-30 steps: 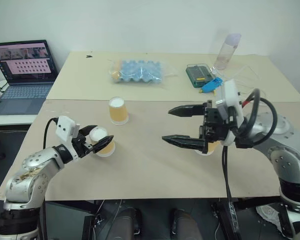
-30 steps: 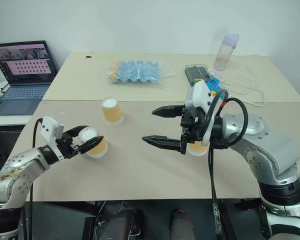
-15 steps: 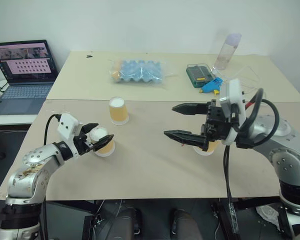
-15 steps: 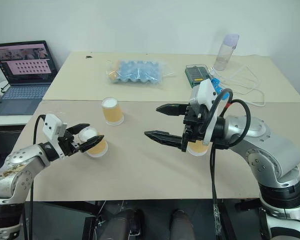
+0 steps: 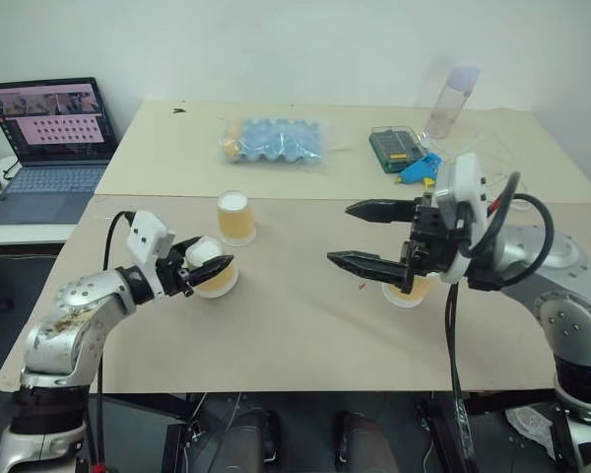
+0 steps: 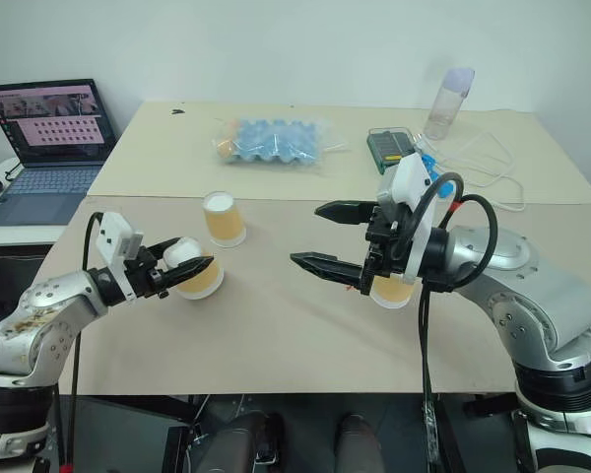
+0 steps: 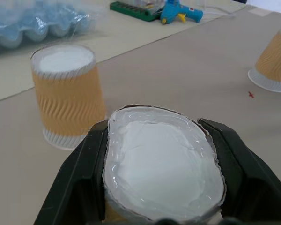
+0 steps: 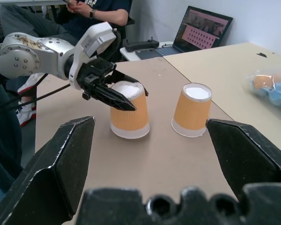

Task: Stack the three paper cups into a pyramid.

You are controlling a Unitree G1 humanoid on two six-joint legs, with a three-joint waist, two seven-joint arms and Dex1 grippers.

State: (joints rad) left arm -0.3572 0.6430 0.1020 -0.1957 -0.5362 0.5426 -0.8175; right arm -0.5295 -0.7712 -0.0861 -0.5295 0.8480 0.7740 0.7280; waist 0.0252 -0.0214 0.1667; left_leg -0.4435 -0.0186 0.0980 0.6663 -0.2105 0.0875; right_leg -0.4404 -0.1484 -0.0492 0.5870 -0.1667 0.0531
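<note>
Shifted toward the middle cup (image 5: pixel 234 218): left hand (image 5: pixel 195 273), now pinching the near cup (image 5: pixel 215 276) hard enough to buckle it; right hand (image 5: pixel 366 236) spread, idle; risk: crushed cup slips.

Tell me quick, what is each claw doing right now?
Left claw: closed on a paper cup, squeezing its white base.
Right claw: wide open, holding nothing.

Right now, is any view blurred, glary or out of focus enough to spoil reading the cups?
Left wrist view: the held cup fills the foreground slightly soft, its white base glossy; the standing cup is sharp. Right wrist view: the right gripper's fingers loom large and soft, both cups beyond clear. Left eye view: even light, faint shadows, no glare.
</note>
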